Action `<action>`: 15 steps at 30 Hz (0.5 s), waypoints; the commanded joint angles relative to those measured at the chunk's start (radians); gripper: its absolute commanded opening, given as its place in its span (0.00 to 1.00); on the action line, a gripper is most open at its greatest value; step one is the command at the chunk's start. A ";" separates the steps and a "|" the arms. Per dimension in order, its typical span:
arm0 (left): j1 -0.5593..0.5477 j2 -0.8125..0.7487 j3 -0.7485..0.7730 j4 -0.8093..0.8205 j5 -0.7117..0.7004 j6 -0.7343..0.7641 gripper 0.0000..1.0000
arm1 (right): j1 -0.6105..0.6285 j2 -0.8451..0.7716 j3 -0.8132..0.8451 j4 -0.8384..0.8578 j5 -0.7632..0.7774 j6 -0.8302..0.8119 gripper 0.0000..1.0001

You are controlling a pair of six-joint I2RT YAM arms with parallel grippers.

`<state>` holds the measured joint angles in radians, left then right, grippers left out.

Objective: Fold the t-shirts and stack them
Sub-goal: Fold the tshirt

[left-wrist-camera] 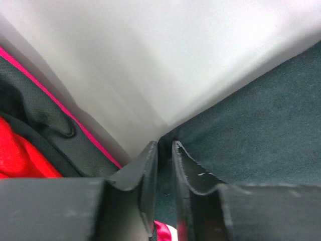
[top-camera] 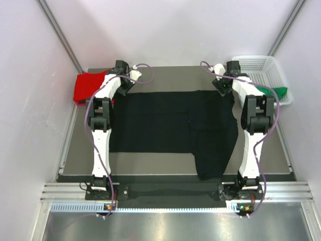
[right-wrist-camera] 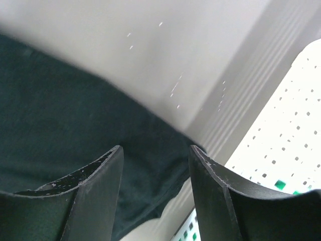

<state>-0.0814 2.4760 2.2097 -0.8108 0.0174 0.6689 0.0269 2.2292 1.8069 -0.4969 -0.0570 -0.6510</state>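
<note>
the black t-shirt [top-camera: 160,123] lies spread flat on the table [top-camera: 281,150], just to the left of the white basket [top-camera: 261,65]. the side of the shirt nearest the basket is folded over on itself. a long flap of it runs away from the basket, toward the bottoms of the arms. the green t-shirt [top-camera: 281,92] sits at the near end of the basket. the red t-shirt [top-camera: 90,86] is folded up well apart from the basket, in the far corner across the table from it, past the black shirt.

the right gripper [right-wrist-camera: 155,150] is near the basket, over the black shirt's far corner on the basket side. its two fingers [right-wrist-camera: 95,186] stand wide apart with nothing between them. the black cloth lies under them and the basket's wall with its little holes is just beside them.

the left gripper [left-wrist-camera: 164,148] is at the black shirt's other far corner, the one away from the basket. its fingers [left-wrist-camera: 145,170] are pressed almost together, with only a thin slit left. the corner of the black cloth comes right into that slit, so it is pinching the black shirt. red cloth shows close by, on the side away from the basket.
</note>
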 commanded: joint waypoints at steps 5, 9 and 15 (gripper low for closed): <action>0.000 0.008 -0.022 -0.002 -0.039 0.015 0.18 | -0.002 0.082 0.086 -0.045 0.051 -0.007 0.50; 0.000 0.008 -0.025 -0.004 -0.040 0.015 0.16 | 0.002 0.104 0.092 -0.068 0.051 -0.018 0.50; 0.000 0.006 -0.028 0.001 -0.045 0.017 0.08 | -0.001 0.161 0.155 -0.141 0.036 -0.036 0.18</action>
<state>-0.0891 2.4760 2.2032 -0.8082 -0.0025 0.6754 0.0288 2.3375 1.9278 -0.5713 -0.0277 -0.6758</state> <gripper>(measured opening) 0.104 0.239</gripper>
